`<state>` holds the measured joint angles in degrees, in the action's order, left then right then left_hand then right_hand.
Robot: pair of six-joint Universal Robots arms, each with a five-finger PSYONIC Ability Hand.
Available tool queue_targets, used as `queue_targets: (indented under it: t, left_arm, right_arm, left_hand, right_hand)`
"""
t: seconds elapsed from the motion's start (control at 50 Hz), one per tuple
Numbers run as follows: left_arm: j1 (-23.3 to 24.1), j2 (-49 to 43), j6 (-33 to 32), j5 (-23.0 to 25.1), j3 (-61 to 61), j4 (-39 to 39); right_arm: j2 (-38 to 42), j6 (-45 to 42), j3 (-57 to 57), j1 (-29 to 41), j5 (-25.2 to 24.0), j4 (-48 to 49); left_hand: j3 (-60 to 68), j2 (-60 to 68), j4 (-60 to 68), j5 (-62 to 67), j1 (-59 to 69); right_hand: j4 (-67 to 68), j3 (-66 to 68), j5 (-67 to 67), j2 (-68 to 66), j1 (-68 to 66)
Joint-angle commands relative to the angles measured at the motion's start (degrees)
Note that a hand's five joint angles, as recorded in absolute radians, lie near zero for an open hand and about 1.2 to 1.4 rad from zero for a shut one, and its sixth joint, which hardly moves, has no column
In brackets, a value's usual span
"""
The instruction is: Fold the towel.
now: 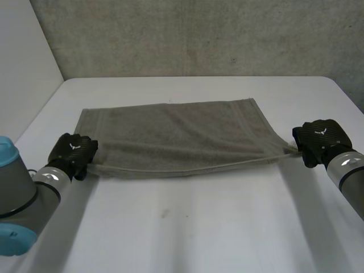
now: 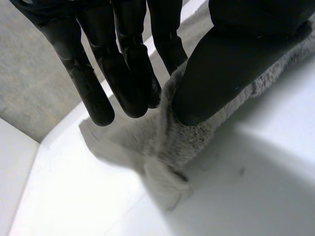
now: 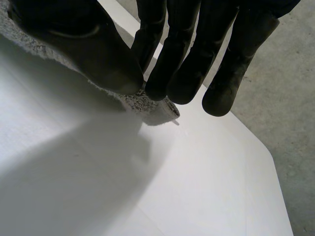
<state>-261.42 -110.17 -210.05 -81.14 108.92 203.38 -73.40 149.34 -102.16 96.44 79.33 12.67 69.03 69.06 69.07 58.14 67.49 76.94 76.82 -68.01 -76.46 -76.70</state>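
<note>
- head view: white table [image 1: 187,227], grey concrete wall [image 1: 199,34] behind. the grey towel [image 1: 182,133] sits mid-table, long axis side to side, far edge flat, near edge lifted taut between the hands. left hand [image 1: 73,152] at its near left corner, right hand [image 1: 319,139] at its near right corner.
- left wrist view: left hand [image 2: 231,64] thumb and fingers pinch the towel [image 2: 167,142] corner.
- right wrist view: right hand [image 3: 182,59] thumb against fingers, clamped on the towel [image 3: 142,102] corner, just above the table.

This is looking like a bare lab corner — a plain white surface [image 1: 187,227] is butting against a rough grey concrete wall [image 1: 199,34].
</note>
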Motion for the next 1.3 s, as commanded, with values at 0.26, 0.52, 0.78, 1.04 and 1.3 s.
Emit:
queue_targets:
  t: [0.26,0.52,0.78,1.04,1.3]
  left_arm:
    - [-5.33,36.43,-0.45,9.69,7.63,-24.87]
    - [-9.03,19.93,-0.27,15.58,0.6,-20.65]
    - [-7.0,15.07,1.49,13.55,-3.45,-20.39]
    - [-4.8,14.81,9.22,13.2,-13.38,-21.0]
    - [-3.4,14.46,14.41,12.76,-19.44,-23.82]
  right_arm:
    - [-26.35,-19.88,-0.77,-18.9,-12.42,-38.77]
    - [-13.37,-12.07,4.51,-14.81,-15.27,-32.2]
    - [-6.85,4.29,-2.87,-5.3,-14.55,-14.69]
    - [-1.75,22.83,-3.48,10.52,-13.76,-7.49]
    - [11.42,23.72,3.98,19.13,-1.92,-1.87]
  left_hand:
    - [10.97,10.94,10.93,11.86,12.51]
    - [10.97,10.94,10.93,11.86,12.51]
    - [10.97,10.94,10.93,11.86,12.51]
    - [10.97,10.94,10.93,11.86,12.51]
    - [10.97,10.94,10.93,11.86,12.51]
  right_hand:
    - [3.06,3.18,-1.99,-3.54,-3.3]
    - [3.06,3.18,-1.99,-3.54,-3.3]
    - [-66.94,-66.82,68.01,66.46,66.7]
    - [-66.94,-66.82,68.01,66.46,66.7]
    - [-63.02,-62.9,64.08,62.54,62.77]
